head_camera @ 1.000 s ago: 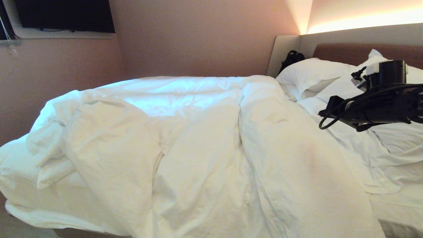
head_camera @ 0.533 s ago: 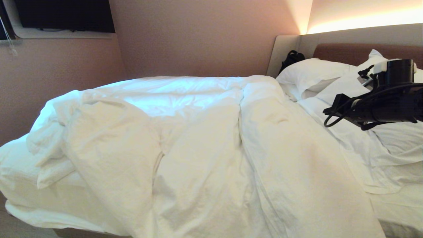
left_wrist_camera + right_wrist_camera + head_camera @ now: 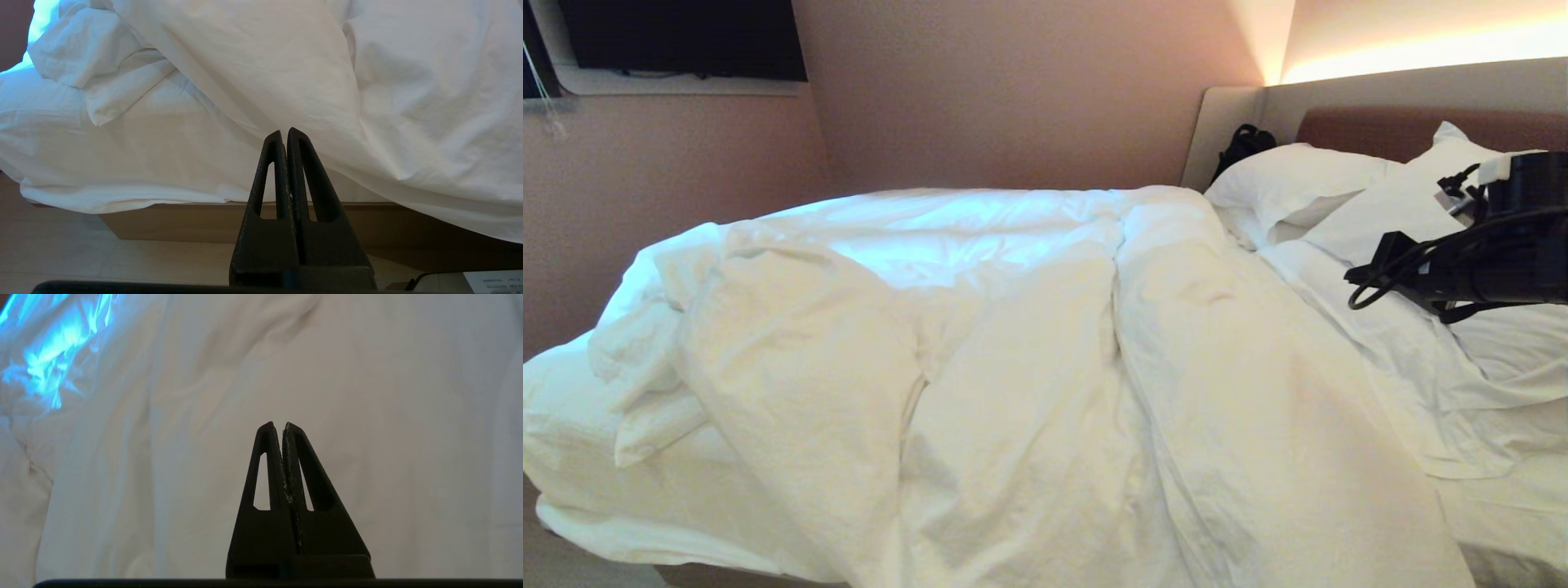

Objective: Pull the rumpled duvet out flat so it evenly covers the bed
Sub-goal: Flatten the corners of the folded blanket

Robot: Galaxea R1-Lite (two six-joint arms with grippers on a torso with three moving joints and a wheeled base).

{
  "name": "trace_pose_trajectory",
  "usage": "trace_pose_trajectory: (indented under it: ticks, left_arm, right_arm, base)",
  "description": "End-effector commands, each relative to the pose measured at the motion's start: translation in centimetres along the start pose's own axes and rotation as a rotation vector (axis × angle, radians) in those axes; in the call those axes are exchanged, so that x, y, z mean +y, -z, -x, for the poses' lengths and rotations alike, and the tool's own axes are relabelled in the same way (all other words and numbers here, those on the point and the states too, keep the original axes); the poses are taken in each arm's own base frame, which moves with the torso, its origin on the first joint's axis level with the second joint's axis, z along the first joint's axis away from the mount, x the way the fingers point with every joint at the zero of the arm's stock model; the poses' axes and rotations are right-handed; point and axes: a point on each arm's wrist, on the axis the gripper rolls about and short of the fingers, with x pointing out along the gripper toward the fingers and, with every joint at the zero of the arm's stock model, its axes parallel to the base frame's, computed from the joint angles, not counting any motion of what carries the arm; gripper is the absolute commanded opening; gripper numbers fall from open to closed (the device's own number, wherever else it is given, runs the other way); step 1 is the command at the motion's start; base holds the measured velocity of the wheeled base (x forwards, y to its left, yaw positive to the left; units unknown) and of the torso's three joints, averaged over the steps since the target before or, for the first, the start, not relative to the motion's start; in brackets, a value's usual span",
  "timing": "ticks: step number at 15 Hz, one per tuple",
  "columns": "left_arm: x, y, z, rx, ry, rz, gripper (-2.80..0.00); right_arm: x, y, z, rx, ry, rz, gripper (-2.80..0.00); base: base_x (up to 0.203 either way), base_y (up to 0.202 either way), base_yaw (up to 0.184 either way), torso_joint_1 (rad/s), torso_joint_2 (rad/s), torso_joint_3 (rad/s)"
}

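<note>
The duvet (image 3: pixel 1013 367) lies rumpled in thick folds across the bed, bunched toward the foot and hanging over the near side. The brown headboard (image 3: pixel 1380 126) is at the back right. My right arm (image 3: pixel 1486 261) reaches in from the right, above the sheet by the pillows. Its gripper (image 3: pixel 282 425) is shut and empty, hovering over the white duvet (image 3: pixel 367 416). My left gripper (image 3: pixel 284 132) is also shut on nothing. It sits low beside the bed, pointing at the duvet's overhanging edge (image 3: pixel 286 61) above the tan wooden base (image 3: pixel 184 220).
Two white pillows (image 3: pixel 1298 184) lean on the headboard, with a black bag (image 3: pixel 1241 147) behind them. Wrinkled sheet (image 3: pixel 1503 506) shows at the right. A dark screen (image 3: pixel 686 37) hangs on the left wall. Pale floor (image 3: pixel 81 253) runs along the bed's near side.
My right arm has drawn back toward the right edge of the head view. The duvet has not moved.
</note>
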Motion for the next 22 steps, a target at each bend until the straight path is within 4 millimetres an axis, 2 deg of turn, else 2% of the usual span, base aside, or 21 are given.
trace_pose_trajectory:
  ticks: [1, 5, 7, 19, 22]
  left_arm:
    - [0.0, 0.0, 0.0, 0.001, 0.000, 0.000, -2.80]
    - [0.0, 0.0, 0.0, 0.001, 0.000, 0.000, -2.80]
    - [0.0, 0.0, 0.0, 0.002, 0.000, 0.000, -2.80]
    - [0.0, 0.0, 0.0, 0.001, 0.000, 0.001, -2.80]
    - [0.0, 0.0, 0.0, 0.001, -0.005, 0.041, -2.80]
  right_arm:
    - [-1.3, -0.1, -1.1, 0.047, -0.069, -0.018, -2.80]
    - [-3.2, -1.5, -3.2, 0.082, -0.206, -0.025, -2.80]
    - [-4.1, -2.2, -3.6, 0.075, -0.234, -0.004, -2.80]
    - [-5.2, -1.1, -5.4, 0.136, -0.266, -0.004, -2.80]
    - [-6.0, -0.7, -7.0, 0.154, -0.264, -0.014, -2.80]
  base:
    - [0.000, 0.000, 0.000, 0.000, 0.00, 0.000]
    - [0.000, 0.000, 0.000, 0.000, 0.00, 0.000]
    - [0.000, 0.000, 0.000, 0.000, 0.00, 0.000]
    - [0.000, 0.000, 0.000, 0.000, 0.00, 0.000]
    - [0.000, 0.000, 0.000, 0.000, 0.00, 0.000]
